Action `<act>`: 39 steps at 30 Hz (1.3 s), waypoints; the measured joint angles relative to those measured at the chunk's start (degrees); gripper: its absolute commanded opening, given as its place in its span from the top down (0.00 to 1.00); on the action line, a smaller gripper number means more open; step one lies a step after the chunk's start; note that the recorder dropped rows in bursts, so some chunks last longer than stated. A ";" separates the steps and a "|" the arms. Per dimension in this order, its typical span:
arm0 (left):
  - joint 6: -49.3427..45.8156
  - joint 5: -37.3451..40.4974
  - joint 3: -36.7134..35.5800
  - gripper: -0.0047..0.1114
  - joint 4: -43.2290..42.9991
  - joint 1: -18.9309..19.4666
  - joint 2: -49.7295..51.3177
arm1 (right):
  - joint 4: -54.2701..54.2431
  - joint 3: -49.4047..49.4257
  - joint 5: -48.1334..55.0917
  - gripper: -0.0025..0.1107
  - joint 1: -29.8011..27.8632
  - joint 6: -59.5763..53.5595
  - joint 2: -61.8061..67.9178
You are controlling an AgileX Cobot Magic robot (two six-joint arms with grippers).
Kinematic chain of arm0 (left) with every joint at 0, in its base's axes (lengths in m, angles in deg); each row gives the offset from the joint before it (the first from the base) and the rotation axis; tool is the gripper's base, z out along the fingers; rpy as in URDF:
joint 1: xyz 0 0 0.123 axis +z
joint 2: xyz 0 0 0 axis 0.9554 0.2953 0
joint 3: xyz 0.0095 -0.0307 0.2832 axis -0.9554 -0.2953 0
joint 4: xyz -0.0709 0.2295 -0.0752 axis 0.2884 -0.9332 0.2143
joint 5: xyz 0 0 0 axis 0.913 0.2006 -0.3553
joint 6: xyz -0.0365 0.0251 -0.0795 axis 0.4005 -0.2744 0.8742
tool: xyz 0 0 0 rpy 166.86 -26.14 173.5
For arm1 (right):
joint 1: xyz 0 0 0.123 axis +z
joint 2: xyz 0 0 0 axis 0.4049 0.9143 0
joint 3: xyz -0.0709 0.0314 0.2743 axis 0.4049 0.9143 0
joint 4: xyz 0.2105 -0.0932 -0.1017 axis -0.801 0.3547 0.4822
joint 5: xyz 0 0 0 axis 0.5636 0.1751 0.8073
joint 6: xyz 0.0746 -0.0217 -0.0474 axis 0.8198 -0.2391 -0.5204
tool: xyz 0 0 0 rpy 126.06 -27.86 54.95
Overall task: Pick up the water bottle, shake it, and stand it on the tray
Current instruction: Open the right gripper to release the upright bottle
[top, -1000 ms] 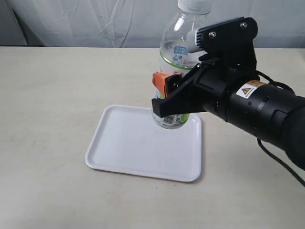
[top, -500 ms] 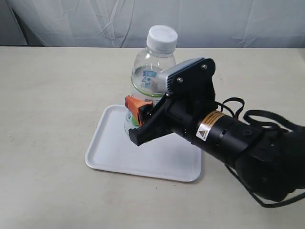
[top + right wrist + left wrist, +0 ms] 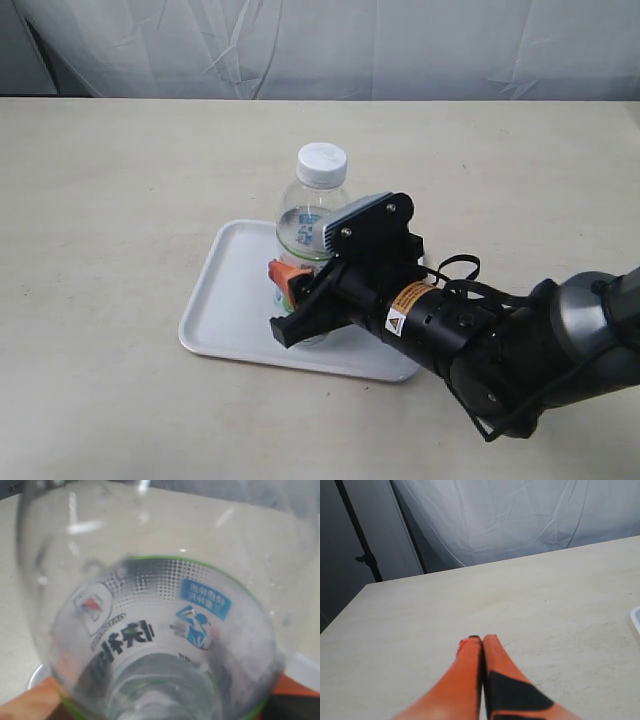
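The water bottle [image 3: 310,215], clear with a white cap [image 3: 322,163] and a white-and-green label, stands upright over the white tray [image 3: 228,292]. My right gripper [image 3: 297,300] is shut on its lower body, one orange finger [image 3: 284,272] showing at the side. The gripper hides the bottle's base, so contact with the tray cannot be told. In the right wrist view the bottle [image 3: 150,625] fills the picture between orange fingers [image 3: 30,700]. My left gripper [image 3: 482,641] is shut on nothing, above bare table, away from the tray.
The tray lies on a pale tabletop [image 3: 110,200] with a white curtain behind it. A corner of the tray [image 3: 636,618] shows at the edge of the left wrist view. A dark stand [image 3: 362,545] rises beyond the table's far edge.
My right gripper has carried the bottle down and leftward, from high above the tray's right side to low over the tray's middle. The bottle stays upright in the grip.
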 measured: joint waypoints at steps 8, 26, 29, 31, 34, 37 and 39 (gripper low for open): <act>0.00 0.00 0.00 0.96 0.00 0.00 0.00 | 0.13 0.00 0.80 0.92 0.00 -5.02 0.00; 0.00 0.00 0.00 0.96 0.00 0.00 0.00 | -1.87 0.00 1.37 0.25 0.00 -5.64 0.00; 0.00 0.00 0.00 0.96 0.00 0.00 0.00 | -1.87 0.00 1.39 0.25 0.00 -5.64 -0.36; 0.00 0.00 0.00 0.96 0.00 0.00 0.00 | -1.87 0.00 1.60 0.25 0.00 -5.64 -1.41; 0.00 0.00 0.00 0.96 0.00 0.00 0.00 | -1.87 0.00 1.96 0.25 0.00 -5.64 -4.56; 0.00 0.00 0.00 0.96 0.00 0.00 0.00 | -1.87 0.00 2.83 0.25 0.00 -6.01 -6.85; 0.00 0.00 0.00 0.96 0.00 0.00 0.00 | -1.99 0.00 2.96 0.25 0.00 -6.87 -7.71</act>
